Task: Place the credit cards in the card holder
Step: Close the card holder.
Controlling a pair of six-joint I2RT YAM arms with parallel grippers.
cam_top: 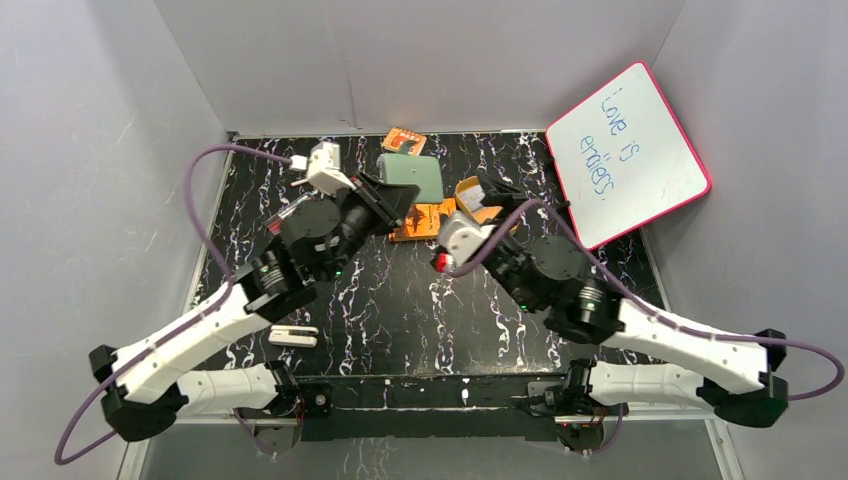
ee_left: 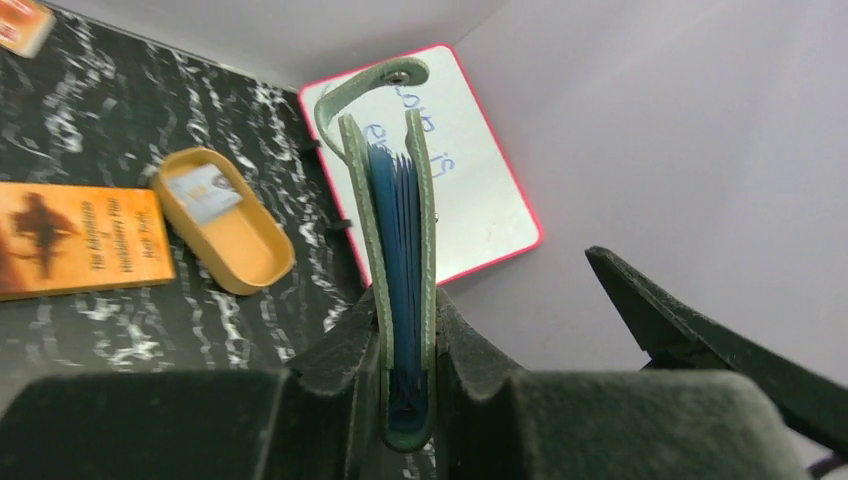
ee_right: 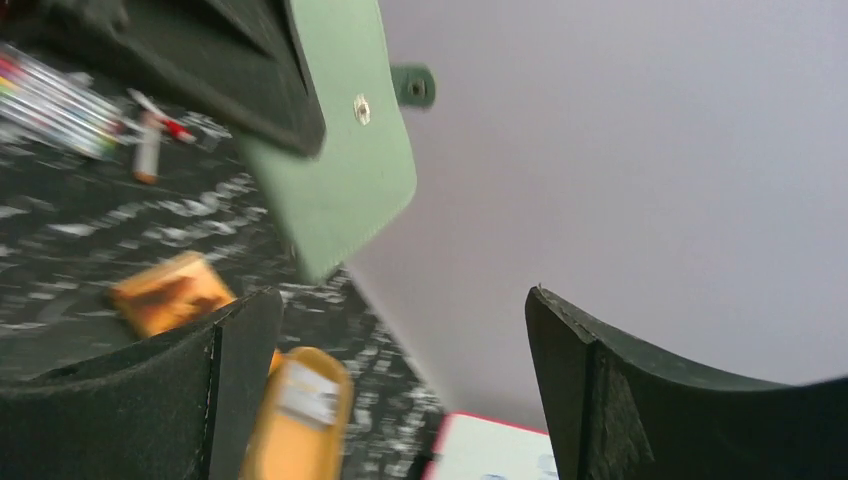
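a black marbled table (cam_top: 400,300) fills the floor of a grey-walled booth. a pink-rimmed whiteboard (cam_top: 628,155) with blue writing leans at the far right corner. the left arm (cam_top: 200,330) and right arm (cam_top: 680,345) both reach toward the far middle of the table.

the left gripper (ee_left: 405,320) is closed down on the card holder (ee_left: 400,250), pinching its lower end between both fingers. the right gripper (ee_right: 400,320) stands wide open with nothing between its fingers, just beside the holder and apart from it.

an orange book (cam_top: 425,220) lies flat near the far middle, below the grippers. the card holder, grey-green, is held edge-up and raised off the table, over its far middle; its two covers are nearly together, blue pockets show between them, and the snap tab curls over the top.

a tan oval tin (ee_left: 225,222) sits open just right of the book, with a pale card (ee_left: 203,190) lying in it. a small orange card (cam_top: 403,140) lies at the far edge of the table, well apart from the tin.
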